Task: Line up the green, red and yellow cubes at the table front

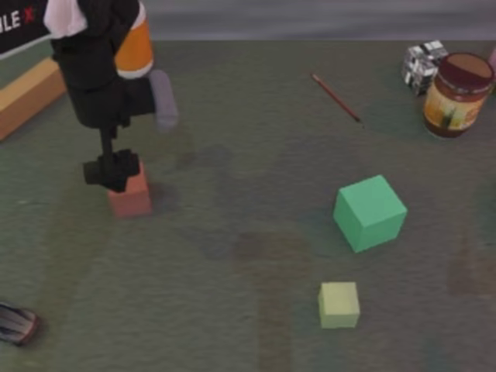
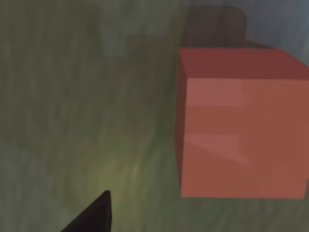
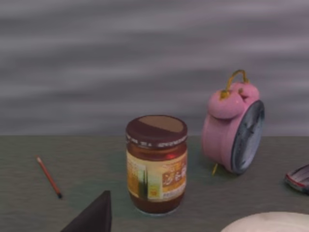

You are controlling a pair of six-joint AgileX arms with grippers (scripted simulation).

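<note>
Red cube (image 1: 130,198) sits near the table's (image 1: 232,310) left edge under our left gripper (image 1: 112,170), finger state we cannot tell, green cube (image 1: 370,211) and yellow cube (image 1: 339,304) well apart rightward.

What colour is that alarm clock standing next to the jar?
Pink, with a yellowish handle on top; the alarm clock beside the jar shows best in the right wrist view.

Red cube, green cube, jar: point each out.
red cube (image 1: 132,199), top view, its front face below the gripper
green cube (image 1: 367,203), top view, its top face
jar (image 3: 156,181), right wrist view, its label
</note>
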